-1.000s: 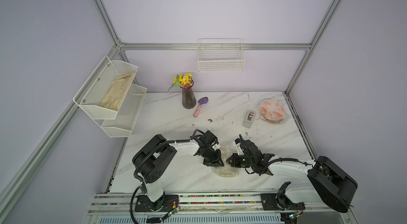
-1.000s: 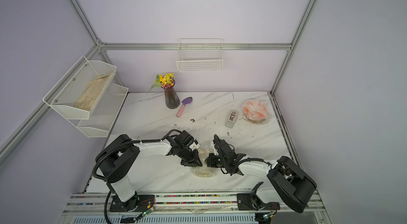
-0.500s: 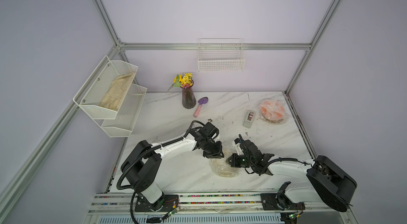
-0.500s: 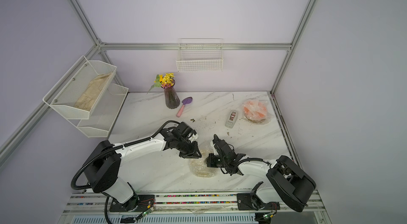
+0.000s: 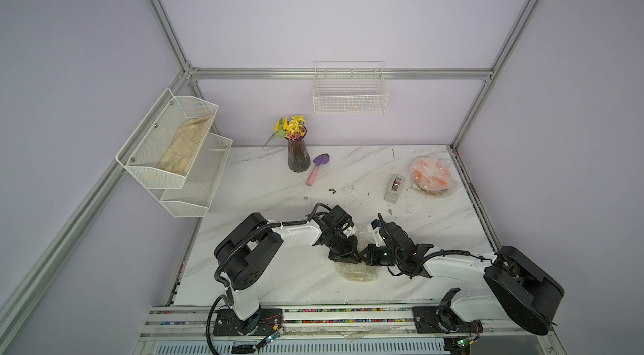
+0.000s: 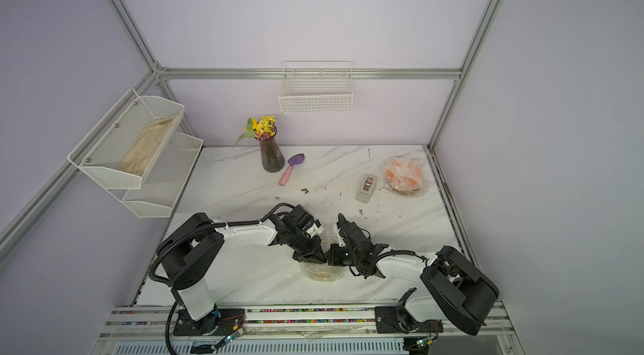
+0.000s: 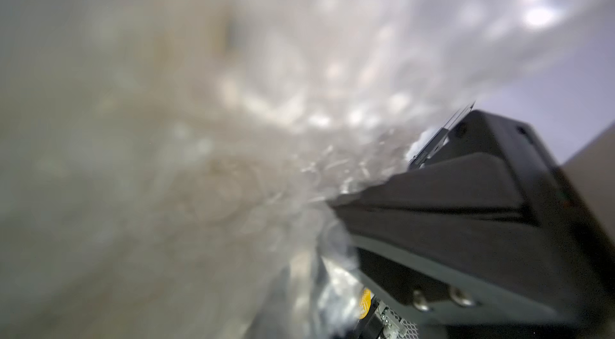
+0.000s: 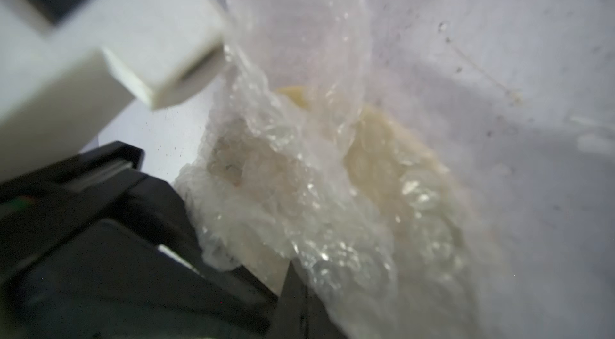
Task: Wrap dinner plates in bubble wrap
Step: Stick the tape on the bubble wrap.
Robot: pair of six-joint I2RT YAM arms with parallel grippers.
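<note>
Surface: white marble table [image 5: 265, 196]. Near middle, left gripper [image 5: 349, 259] and right gripper [image 5: 366, 257] meet tip to tip over a crumpled clear bubble wrap sheet [image 8: 283, 161] covering a pale cream round plate [image 8: 376, 141]. Right jaws pressed together, wrap bunched against them; pinch unclear. Left jaws: cannot tell, wrap fogs the wrist view. Far right: plain orange plate [image 5: 430, 175] bundled in wrap, with a grey tape dispenser [image 5: 394, 188] just left of it.

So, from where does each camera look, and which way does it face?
Top views: high above the front rail, facing down toward the back wall; both arms whole, left gripper and right gripper close together at the bubble wrap.
Left wrist: against the bubble wrap, blurred; its own gripper finger shows.
Right wrist: low, facing the wrapped cream plate; dark gripper parts show.
All share the bubble wrap.
</note>
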